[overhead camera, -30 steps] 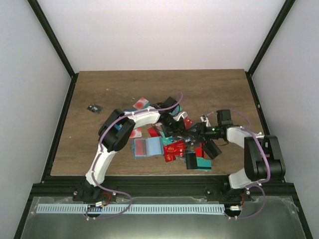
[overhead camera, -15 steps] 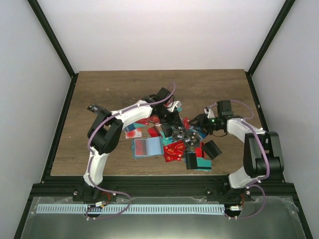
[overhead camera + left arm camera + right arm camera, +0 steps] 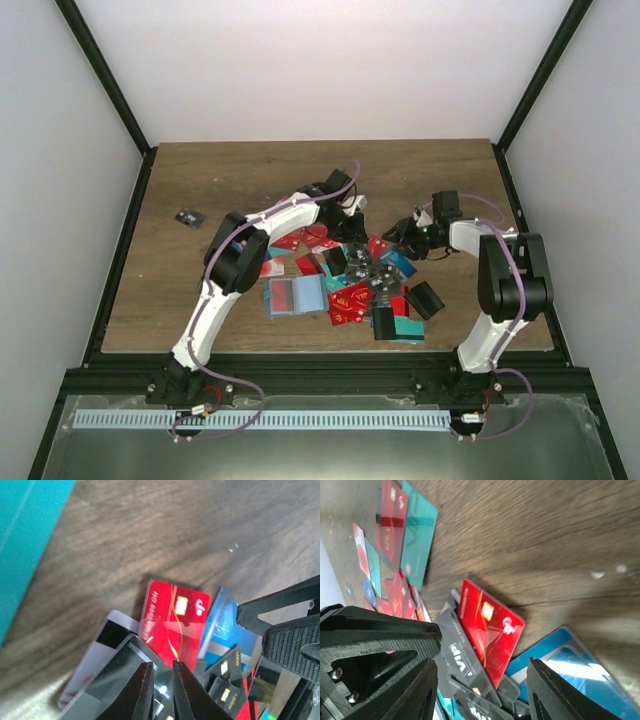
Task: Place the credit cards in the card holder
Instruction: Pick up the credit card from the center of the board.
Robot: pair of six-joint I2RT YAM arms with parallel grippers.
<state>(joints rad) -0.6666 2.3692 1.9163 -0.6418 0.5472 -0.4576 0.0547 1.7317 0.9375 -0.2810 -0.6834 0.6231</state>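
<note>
A: Item count on the wooden bench (image 3: pixel 200 180)?
B: One open teal-blue bifold card holder (image 3: pixel 295 296). One small black flat object (image 3: pixel 187 217), set well apart. At least two black blocky cases (image 3: pixel 425 299). Thin rectangular credit cards (image 3: pixel 350 296), mostly red: heaped and overlapping, exact count not determinable.

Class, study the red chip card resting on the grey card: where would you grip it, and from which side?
Its edge over the table, approached from that side: the red card lies propped on the grey card and casts a shadow, so a finger could probably slip beneath.
</note>
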